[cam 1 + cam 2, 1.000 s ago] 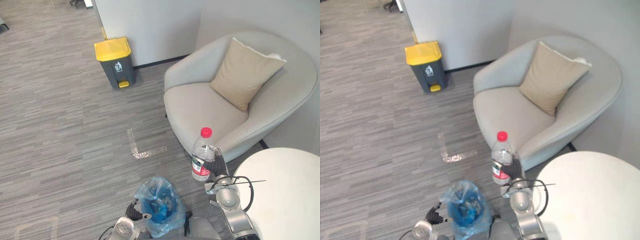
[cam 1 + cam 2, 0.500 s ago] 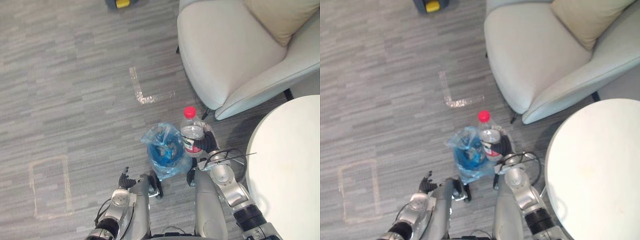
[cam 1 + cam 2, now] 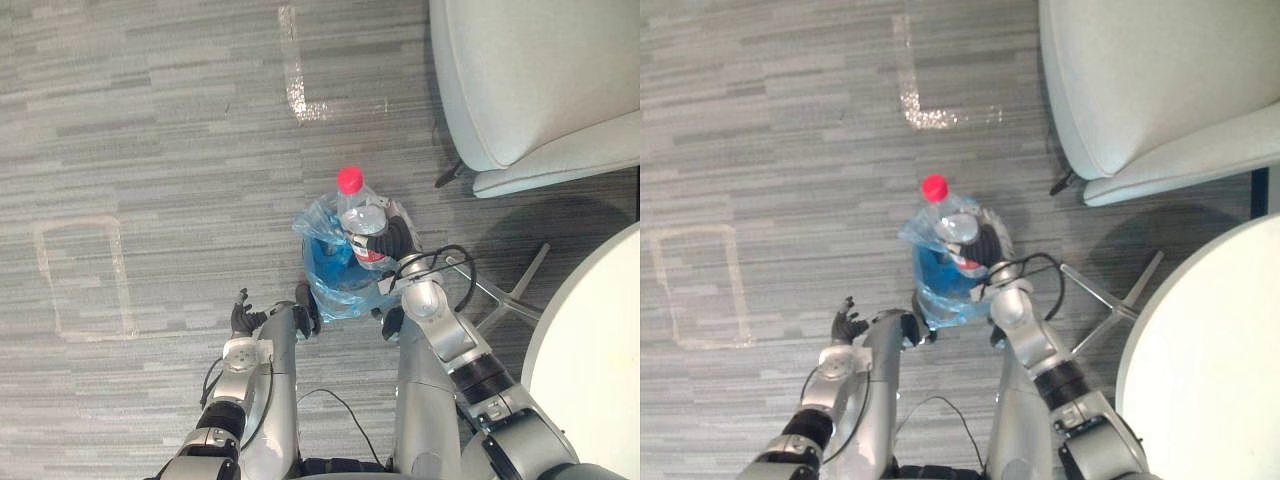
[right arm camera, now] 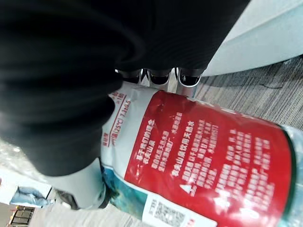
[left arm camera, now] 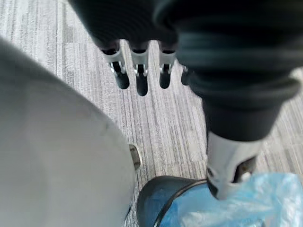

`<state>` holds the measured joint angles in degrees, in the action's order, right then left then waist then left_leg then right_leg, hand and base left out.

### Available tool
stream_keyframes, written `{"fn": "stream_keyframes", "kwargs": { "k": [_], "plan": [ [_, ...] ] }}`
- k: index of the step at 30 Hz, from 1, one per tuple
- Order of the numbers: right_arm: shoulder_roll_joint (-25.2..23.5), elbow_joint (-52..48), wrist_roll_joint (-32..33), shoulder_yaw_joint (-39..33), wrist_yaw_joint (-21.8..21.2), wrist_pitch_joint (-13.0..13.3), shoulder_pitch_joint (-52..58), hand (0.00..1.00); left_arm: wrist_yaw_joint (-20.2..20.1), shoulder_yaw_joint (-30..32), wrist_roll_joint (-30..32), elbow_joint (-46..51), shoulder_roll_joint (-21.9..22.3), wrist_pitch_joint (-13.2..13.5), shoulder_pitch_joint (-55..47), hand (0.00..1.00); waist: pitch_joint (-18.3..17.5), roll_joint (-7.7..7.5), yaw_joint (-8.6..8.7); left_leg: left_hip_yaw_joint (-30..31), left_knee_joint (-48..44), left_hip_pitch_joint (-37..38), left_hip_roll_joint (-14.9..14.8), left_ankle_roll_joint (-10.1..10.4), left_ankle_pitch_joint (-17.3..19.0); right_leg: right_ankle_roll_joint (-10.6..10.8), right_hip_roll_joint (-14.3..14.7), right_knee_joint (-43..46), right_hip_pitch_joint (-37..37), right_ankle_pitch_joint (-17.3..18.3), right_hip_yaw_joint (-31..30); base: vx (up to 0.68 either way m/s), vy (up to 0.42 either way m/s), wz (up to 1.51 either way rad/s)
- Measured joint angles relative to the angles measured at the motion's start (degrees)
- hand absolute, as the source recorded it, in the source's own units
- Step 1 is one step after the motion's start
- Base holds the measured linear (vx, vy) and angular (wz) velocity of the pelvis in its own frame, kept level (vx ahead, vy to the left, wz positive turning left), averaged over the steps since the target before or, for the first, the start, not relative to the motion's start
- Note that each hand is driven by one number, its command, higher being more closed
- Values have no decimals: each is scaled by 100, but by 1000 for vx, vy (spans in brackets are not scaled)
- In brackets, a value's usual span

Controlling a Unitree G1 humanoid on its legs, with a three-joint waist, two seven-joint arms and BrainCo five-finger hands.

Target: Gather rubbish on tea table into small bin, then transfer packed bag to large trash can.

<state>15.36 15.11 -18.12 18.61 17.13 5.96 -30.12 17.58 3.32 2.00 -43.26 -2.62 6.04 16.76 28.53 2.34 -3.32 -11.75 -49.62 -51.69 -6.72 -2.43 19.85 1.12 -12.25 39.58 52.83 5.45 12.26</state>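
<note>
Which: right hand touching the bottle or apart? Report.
Touching. The right wrist view shows the right hand curled round the bottle, with no gap between them.

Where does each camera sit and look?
Left eye view: on the head, looking down at bin, bottle, left hand, right hand.
Right eye view: beside it, same scene.
Left wrist view: that wrist, past the open left hand toward the bin.
Right wrist view: that wrist, right hand curled round the bottle.
Shared: eye views and left wrist show the bin.
</note>
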Motion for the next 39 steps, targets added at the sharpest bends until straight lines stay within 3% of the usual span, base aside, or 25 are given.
{"fn": "stream_keyframes", "kwargs": {
  "k": [19,20,39],
  "plan": [
    [-183,1767,35,-724,192,-202,-651,100,-25,-78,-110,77,25,95,405,0,25,-9,-35,155,-120,-640,141,-11,-133,-17,-171,334,602,139,54,-32,-9,8],
    [-186,1788,36,-728,192,-201,-650,0,-29,-74,-109,74,36,96,421,0,25,-8,-35,137,-114,-645,140,-12,-133,-17,-165,334,625,137,29,-49,-10,-5],
    [-999,1958,2,-857,137,-182,-167,0,-32,2,-62,-129,245,88,568,0,16,-19,-64,-33,-122,-395,-184,25,-117,-142,156,71,422,-98,-82,-74,-22,-10]
  ]
}}
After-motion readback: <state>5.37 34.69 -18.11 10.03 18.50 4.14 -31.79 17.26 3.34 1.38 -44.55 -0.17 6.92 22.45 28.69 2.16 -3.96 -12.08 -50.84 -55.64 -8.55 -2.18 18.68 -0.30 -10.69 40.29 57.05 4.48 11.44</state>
